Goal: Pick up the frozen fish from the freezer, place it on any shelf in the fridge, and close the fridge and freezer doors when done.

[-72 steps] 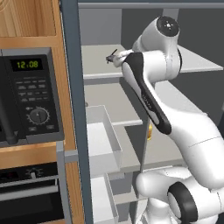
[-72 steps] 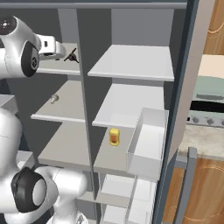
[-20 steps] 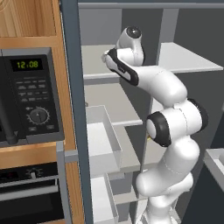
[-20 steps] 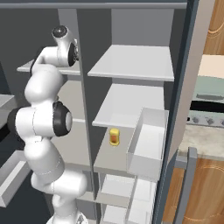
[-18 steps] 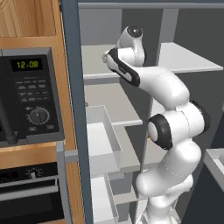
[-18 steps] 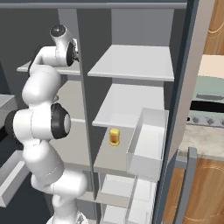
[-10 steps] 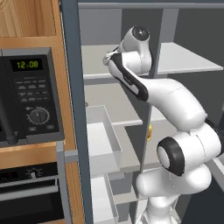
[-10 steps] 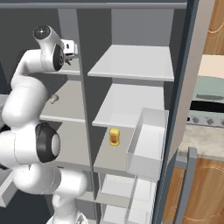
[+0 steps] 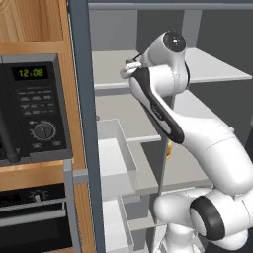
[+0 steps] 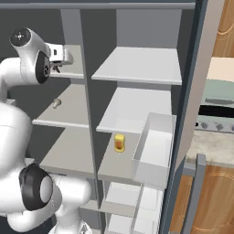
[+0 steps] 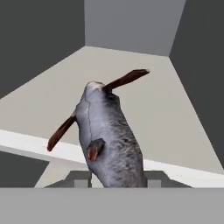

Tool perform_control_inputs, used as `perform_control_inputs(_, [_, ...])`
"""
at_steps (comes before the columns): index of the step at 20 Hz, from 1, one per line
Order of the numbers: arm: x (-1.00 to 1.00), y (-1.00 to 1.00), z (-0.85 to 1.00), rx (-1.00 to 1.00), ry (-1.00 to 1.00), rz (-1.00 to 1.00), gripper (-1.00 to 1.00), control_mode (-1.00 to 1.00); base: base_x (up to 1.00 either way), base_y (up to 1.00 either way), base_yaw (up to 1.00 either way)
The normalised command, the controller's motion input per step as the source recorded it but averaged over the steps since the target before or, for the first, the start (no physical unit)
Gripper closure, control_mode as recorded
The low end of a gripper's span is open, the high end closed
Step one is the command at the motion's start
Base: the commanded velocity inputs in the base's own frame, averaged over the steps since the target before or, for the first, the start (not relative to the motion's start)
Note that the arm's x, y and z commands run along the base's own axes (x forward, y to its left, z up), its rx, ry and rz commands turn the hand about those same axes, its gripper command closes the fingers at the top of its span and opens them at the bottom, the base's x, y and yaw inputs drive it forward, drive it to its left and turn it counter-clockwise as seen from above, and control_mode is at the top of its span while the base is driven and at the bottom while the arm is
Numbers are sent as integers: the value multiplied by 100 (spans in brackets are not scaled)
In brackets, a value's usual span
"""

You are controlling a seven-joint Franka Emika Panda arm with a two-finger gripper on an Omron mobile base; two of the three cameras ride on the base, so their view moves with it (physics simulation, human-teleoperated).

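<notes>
The frozen fish (image 11: 109,140) is grey with thin reddish-brown fins. It stands upright between the fingers of my gripper (image 11: 116,177), which is shut on it. In the right base view the gripper (image 10: 56,68) hangs at the front edge of the freezer's top shelf (image 10: 73,68), in the left half of the unit. From the left base view the hand (image 9: 129,68) sits over that same shelf (image 9: 111,69). The fridge's top shelf (image 10: 141,64) lies to the right, beyond the middle wall. Both doors stand open.
A small yellow jar (image 10: 119,142) stands on a lower fridge shelf. A small grey-brown lump (image 10: 56,103) lies on the freezer's middle shelf. White door bins (image 9: 116,158) (image 10: 153,146) jut out on both sides. A microwave (image 9: 32,108) is set in the wooden cabinet at left.
The arm's upper joints have swung round from upright to bent over. The hand has stayed at the freezer's top shelf with the fish in it.
</notes>
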Motion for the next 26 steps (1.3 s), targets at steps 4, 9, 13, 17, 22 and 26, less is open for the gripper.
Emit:
perform_control_inputs(4, [-100, 0, -5, 0, 7, 0, 100, -100, 0, 0, 0])
perform_control_inputs(9, [-100, -13, -10, 0, 6, 0, 100, -100, 0, 0, 0])
perform_control_inputs(13, [-100, -86, 0, 0, 0, -3, 100, -100, 0, 0, 0])
perform_control_inputs(17, [-100, -100, 0, 0, 0, -5, 100, -100, 0, 0, 0])
perform_control_inputs(22, [-86, -100, 0, 0, 0, -14, 100, -100, 0, 0, 0])
perform_control_inputs(26, [15, -100, 0, 0, 0, -26, 100, -100, 0, 0, 0])
